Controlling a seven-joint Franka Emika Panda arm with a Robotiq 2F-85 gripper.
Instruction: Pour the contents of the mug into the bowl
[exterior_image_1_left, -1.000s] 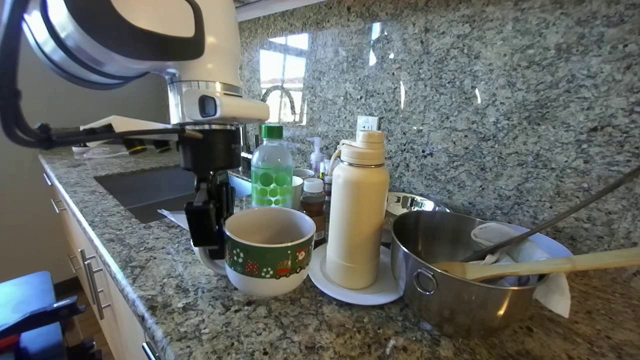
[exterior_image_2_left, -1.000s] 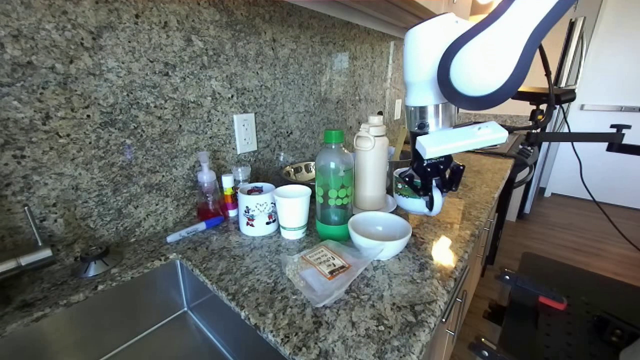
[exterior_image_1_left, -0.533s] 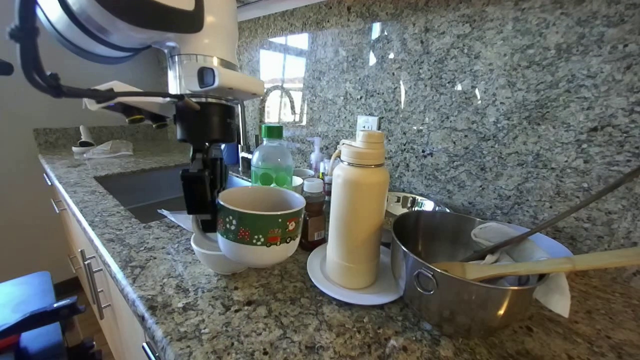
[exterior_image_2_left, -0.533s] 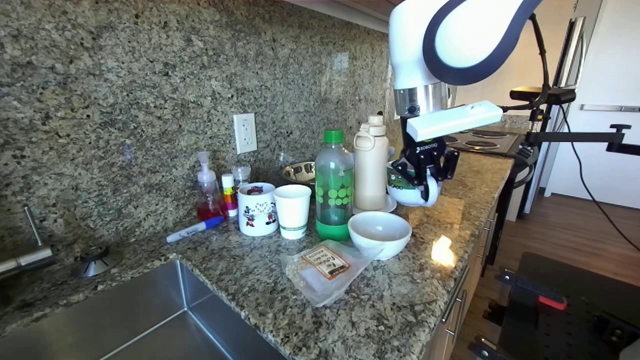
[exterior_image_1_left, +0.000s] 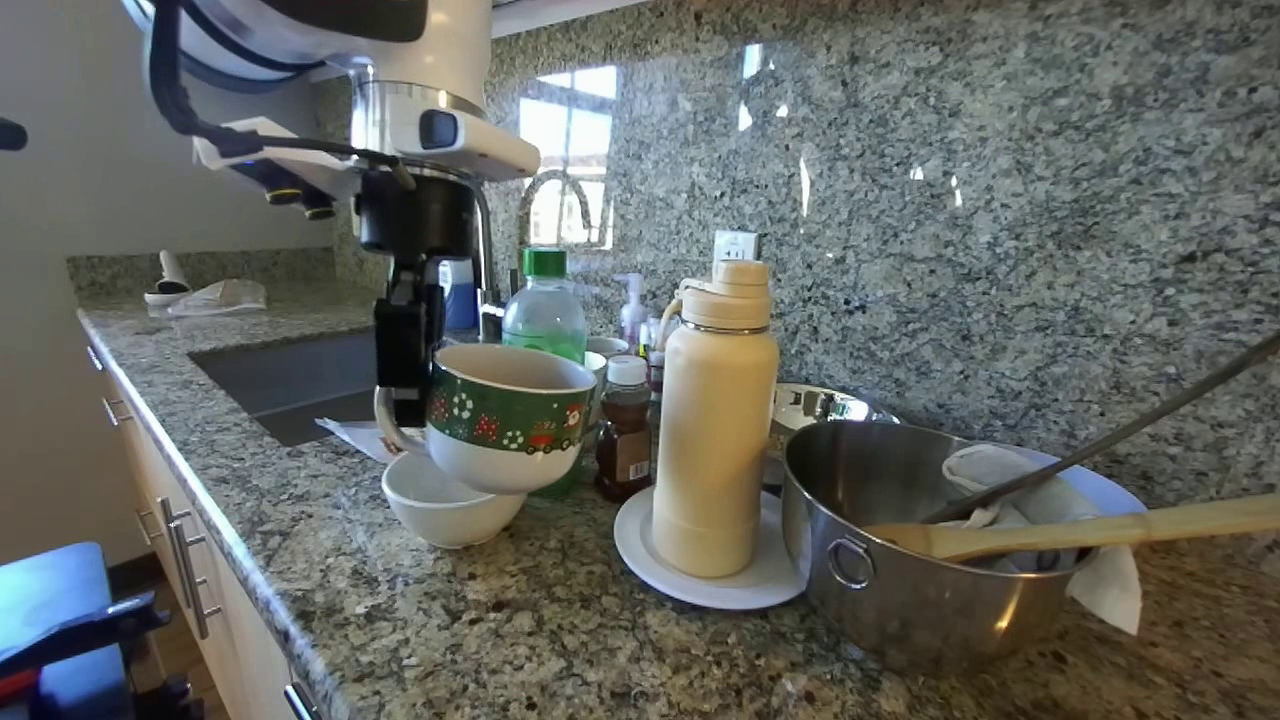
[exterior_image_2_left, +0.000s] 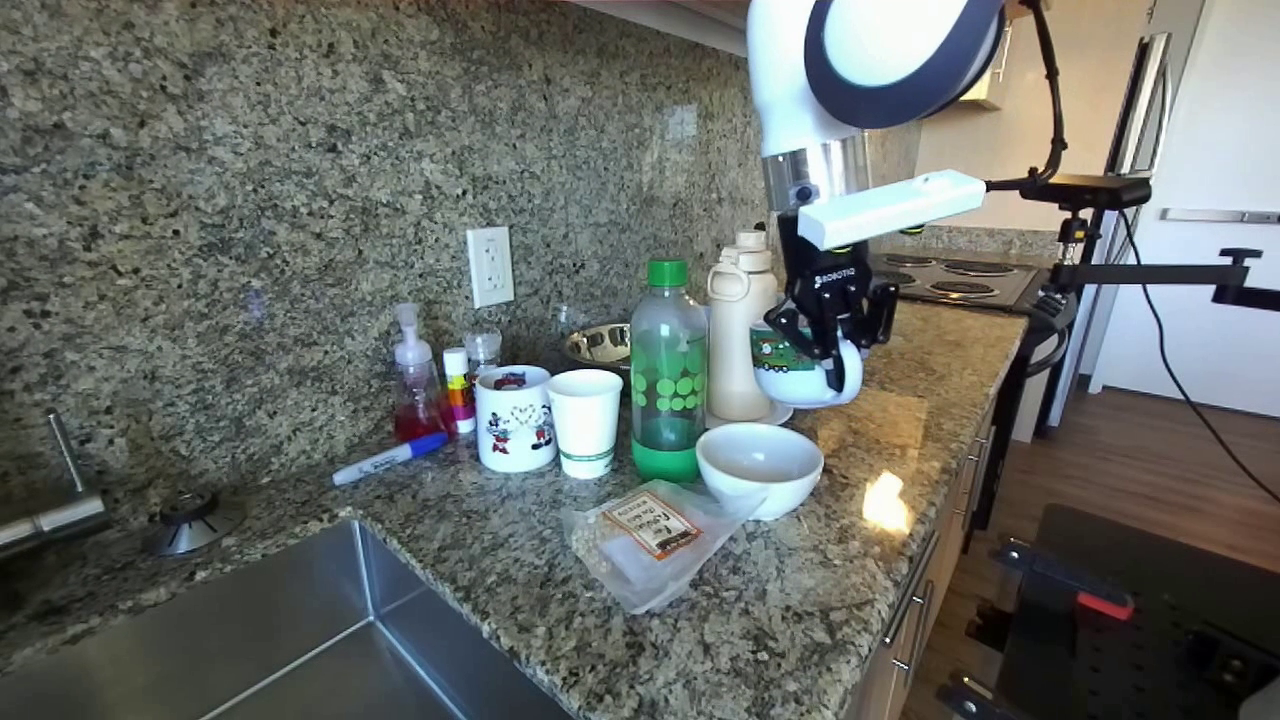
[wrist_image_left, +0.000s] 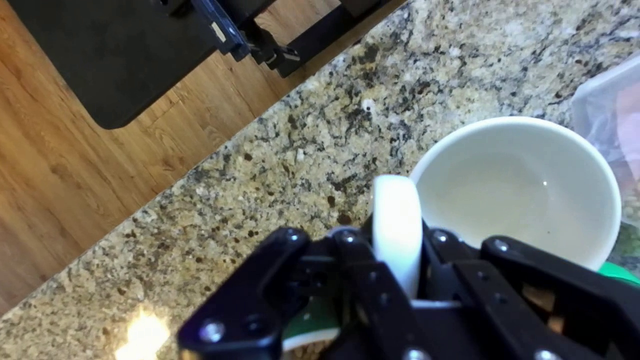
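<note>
Green-banded white ceramic, the mug (exterior_image_1_left: 510, 420) hangs above the counter (exterior_image_1_left: 480, 640), leaning slightly in an exterior view so that its rim is lower on the side away from its handle (exterior_image_1_left: 385, 418); what it holds cannot be made out. The hand (wrist_image_left: 397, 235), pointing down, pinches that handle from both sides. Near the mug and lower, the bowl (wrist_image_left: 520, 190) stands upright on the counter, seen from above in the wrist view. Just beside the bowl are a green-capped bottle (exterior_image_2_left: 669, 375) and a labelled plastic bag (exterior_image_2_left: 655, 545); whether the bag touches the bowl is unclear. Next along come a white paper cup (exterior_image_2_left: 585, 425), a cartoon-printed cup (exterior_image_2_left: 515, 430) and a blue-capped marker (exterior_image_2_left: 390, 460). Elsewhere on the counter, a cream bottle (exterior_image_1_left: 715, 450) stands on a white plate (exterior_image_1_left: 634, 540), next to a steel pot (exterior_image_1_left: 930, 600) with utensils (exterior_image_1_left: 1160, 525) sticking out.
</note>
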